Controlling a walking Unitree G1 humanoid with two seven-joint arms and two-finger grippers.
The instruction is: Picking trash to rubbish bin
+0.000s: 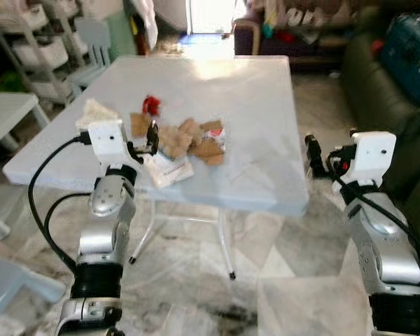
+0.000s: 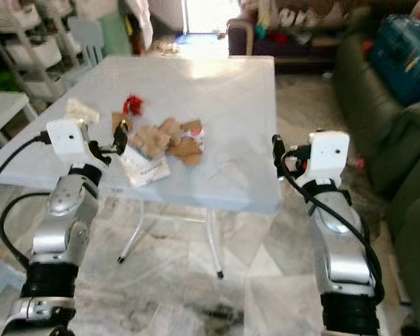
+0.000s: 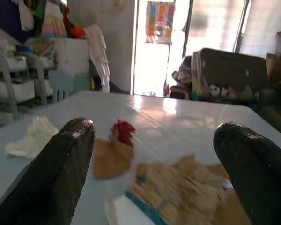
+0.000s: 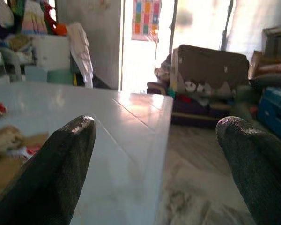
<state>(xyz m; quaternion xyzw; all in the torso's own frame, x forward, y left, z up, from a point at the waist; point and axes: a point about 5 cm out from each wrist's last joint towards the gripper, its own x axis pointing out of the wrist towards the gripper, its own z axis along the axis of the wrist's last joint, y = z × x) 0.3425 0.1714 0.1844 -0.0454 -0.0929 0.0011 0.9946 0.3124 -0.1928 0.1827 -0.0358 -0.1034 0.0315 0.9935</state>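
Left pincer (image 1: 152,138) open at the trash pile on the pale square desk (image 1: 259,105).
Right pincer (image 4: 154,154) open too; the crumpled brown paper scraps (image 1: 189,140) are loose, so a careless close could scatter them.

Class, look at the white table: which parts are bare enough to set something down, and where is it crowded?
The table is bare along its right side, from the trash pile to the right edge, and across the far end. It is crowded at the near left, where the pile, a red scrap and crumpled white paper lie by the left gripper.
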